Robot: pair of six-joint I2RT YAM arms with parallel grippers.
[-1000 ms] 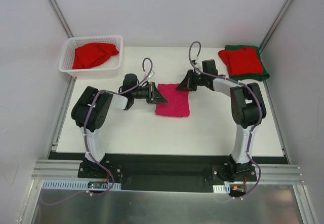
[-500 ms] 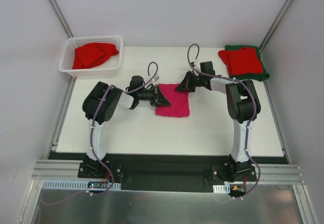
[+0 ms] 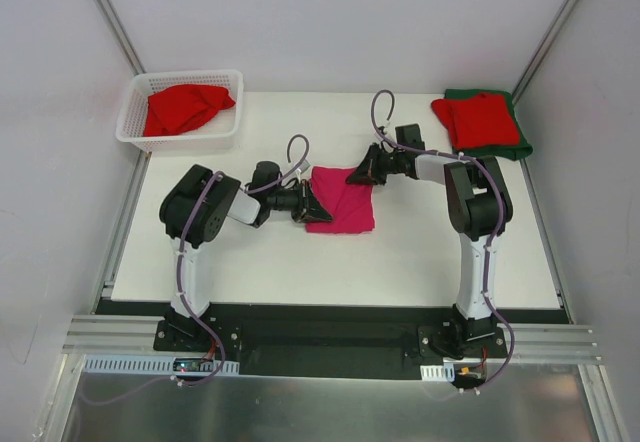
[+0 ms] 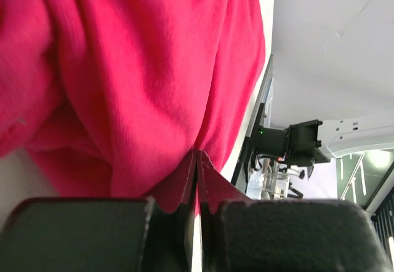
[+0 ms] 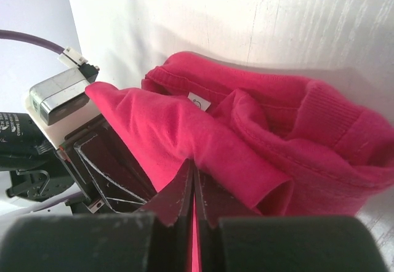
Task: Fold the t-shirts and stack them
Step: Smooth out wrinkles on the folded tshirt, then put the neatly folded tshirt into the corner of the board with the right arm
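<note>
At the middle of the worktop [image 3: 420, 262], a pink t-shirt [image 3: 345, 207], folded down to a rough square, mostly flat, pinched in two places. Left jaws together on its 9 o'clock edge, reaching in low from the left arm [image 3: 205, 207]; in the left wrist view, a thin fold of pink cloth clamped in the dark jaws at the bottom of the picture, with the rest of the shirt bunched in soft ridges beyond, and part of the other arm's black and white hardware off toward 3 o'clock. Right jaws together as well, clamped on the shirt near its 1 o'clock corner, at the end of the right arm [image 3: 480, 202], coming in from the 3 o'clock side; in the right wrist view, a flap of pink drawn up taut into the grip, a hemmed edge and a small white label [image 5: 199, 101] (print too small to read) just behind it, and the other arm's black wrist parts close by at 9 o'clock. Toward 10 o'clock, at the far left corner of the worktop, a white basket [image 3: 132, 130] with a loose red t-shirt [image 3: 185, 108] crumpled inside. Toward 2 o'clock, at the far right corner, a folded red t-shirt [image 3: 478, 120] lying on top of a green t-shirt [image 3: 520, 149] (visible only as a border along the far, right and near sides); both well apart from the pink one.
</note>
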